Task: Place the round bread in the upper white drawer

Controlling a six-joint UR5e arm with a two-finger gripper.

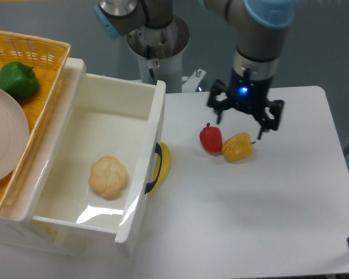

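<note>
The bread (108,177) lies on the floor of the drawer (141,180); placing looks done. My end effector (243,124) hangs open and empty above the peppers (225,143).

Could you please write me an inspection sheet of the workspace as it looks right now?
Surface: white table, bare in front and to the right.
Job's things: round bread lies on the floor of the open upper white drawer, touching no wall.
Clutter: red pepper and yellow bell pepper side by side on the table; woven yellow basket left of the drawer holds a green pepper and a white plate.
End effector: end effector open, empty, above the two peppers, blue light lit.
Cables: nothing seen.
Surroundings: arm's base post behind the table; grey wall.
</note>
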